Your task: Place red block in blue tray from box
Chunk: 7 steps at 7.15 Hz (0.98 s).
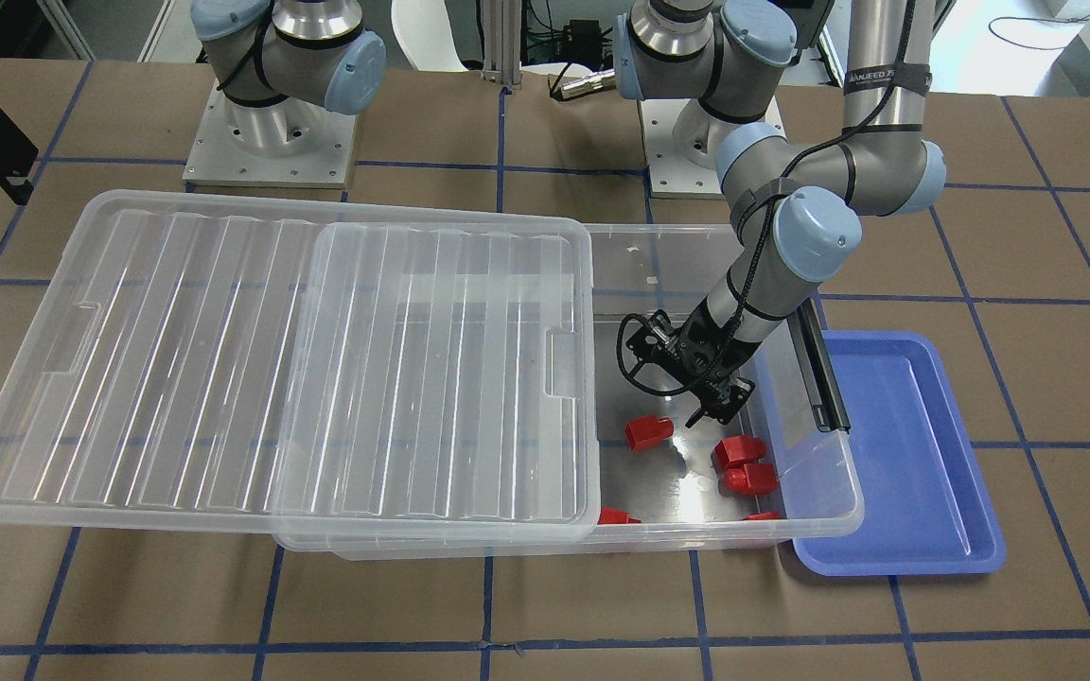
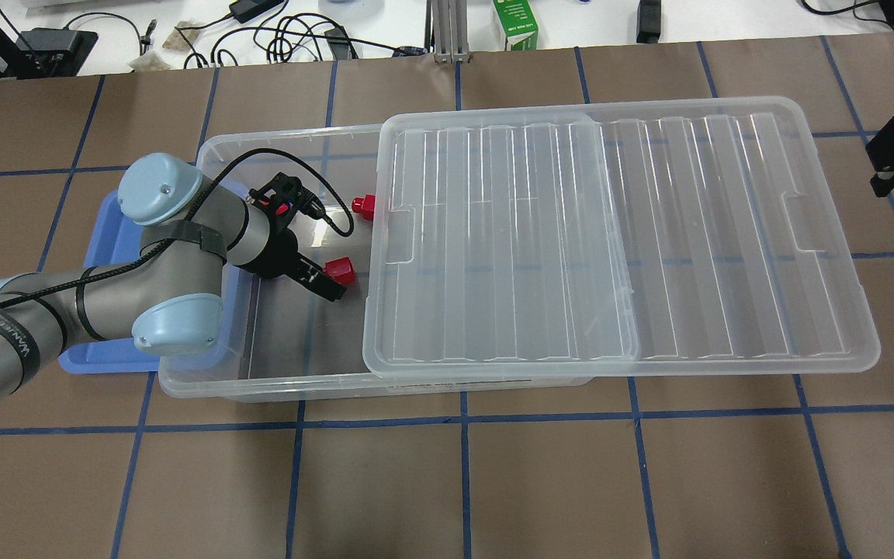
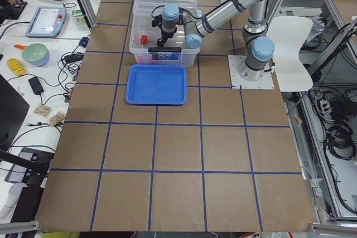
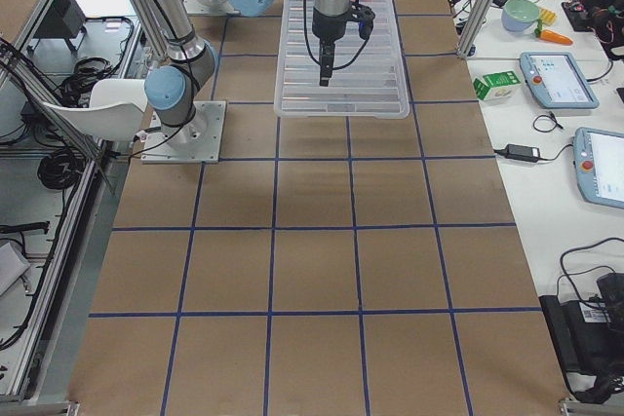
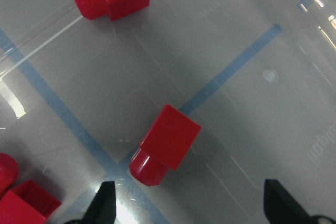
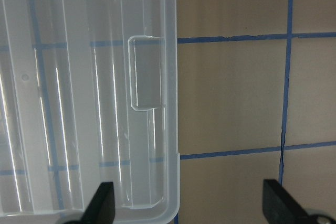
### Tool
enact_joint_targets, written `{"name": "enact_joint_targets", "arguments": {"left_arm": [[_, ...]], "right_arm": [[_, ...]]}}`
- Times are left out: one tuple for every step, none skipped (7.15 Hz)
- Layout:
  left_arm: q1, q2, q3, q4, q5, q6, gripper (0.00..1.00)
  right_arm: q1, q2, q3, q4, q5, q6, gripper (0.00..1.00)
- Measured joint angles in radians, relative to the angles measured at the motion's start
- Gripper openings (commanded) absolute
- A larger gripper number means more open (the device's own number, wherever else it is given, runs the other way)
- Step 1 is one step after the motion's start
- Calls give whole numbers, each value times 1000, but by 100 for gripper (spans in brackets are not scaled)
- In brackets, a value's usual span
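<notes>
Left wrist view, bottom edge: our left hand (image 5: pixel 189 198) is spread wide and holds nothing, its fingertips (image 5: pixel 105 205) at the lower corners. Just above, at centre frame, the red block (image 5: pixel 169 142) lies diagonally on the floor of the box (image 1: pixel 819 518), stub toward lower left. We judge the grasp pending. Turn the wrist to square the fingers on the flat sides, not the stub, then descend, keeping off the neighbouring blocks (image 5: pixel 26 205) at lower left. The blue tray (image 1: pixel 895 454) lies just beside the box's end. The right hand (image 6: pixel 191 203), likewise spread and unladen, hovers over the edge of the lid (image 6: pixel 79 103).
</notes>
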Motion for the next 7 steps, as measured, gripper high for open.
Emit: {"name": "enact_joint_targets", "arguments": {"left_arm": [[1, -20, 0, 37, -3, 0, 100], [2, -41, 3, 63, -4, 0, 100], [3, -63, 6, 94, -5, -2, 100], [3, -86, 8, 134, -5, -4, 54], [2, -105, 8, 168, -5, -6, 43], [1, -120, 8, 196, -5, -7, 43], [1, -132, 6, 214, -5, -7, 0]], "right_arm": [[0, 0, -1, 0, 3, 0, 100], [0, 0, -1, 0, 5, 0, 100], [0, 1, 0, -1, 3, 1, 100], [-2, 3, -1, -5, -2, 6, 100], [-5, 4, -2, -9, -5, 14, 100], [-6, 4, -2, -13, -3, 18, 100], [-8, 5, -1, -19, 0, 20, 100]]}}
